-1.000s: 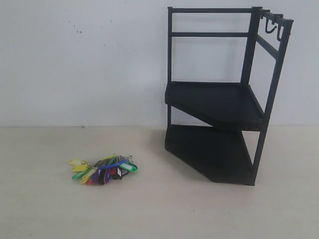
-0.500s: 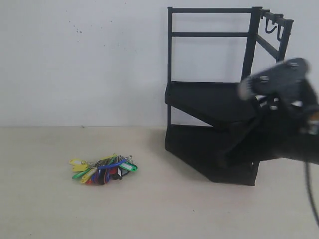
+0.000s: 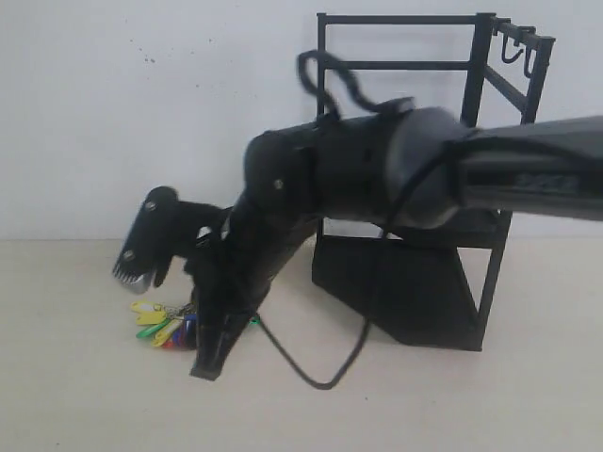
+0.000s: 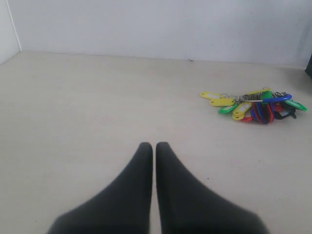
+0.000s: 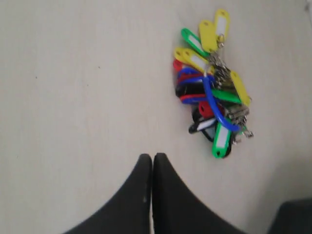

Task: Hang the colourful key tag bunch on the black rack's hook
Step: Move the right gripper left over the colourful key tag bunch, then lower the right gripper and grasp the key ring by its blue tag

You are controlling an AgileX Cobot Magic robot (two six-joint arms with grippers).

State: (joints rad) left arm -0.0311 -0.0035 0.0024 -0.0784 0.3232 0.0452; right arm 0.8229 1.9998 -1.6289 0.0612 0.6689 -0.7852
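Swung across from black rack (image 3: 405, 282) side, right hand (image 3: 209, 363) now closed, tips down just beside colourful key tag bunch (image 3: 162, 325) lying on bench (image 3: 94, 395); left hand (image 4: 154, 145) closed too, well apart.

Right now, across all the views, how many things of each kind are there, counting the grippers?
colourful key tag bunch: 1
black rack: 1
grippers: 2, the left gripper and the right gripper
total: 4
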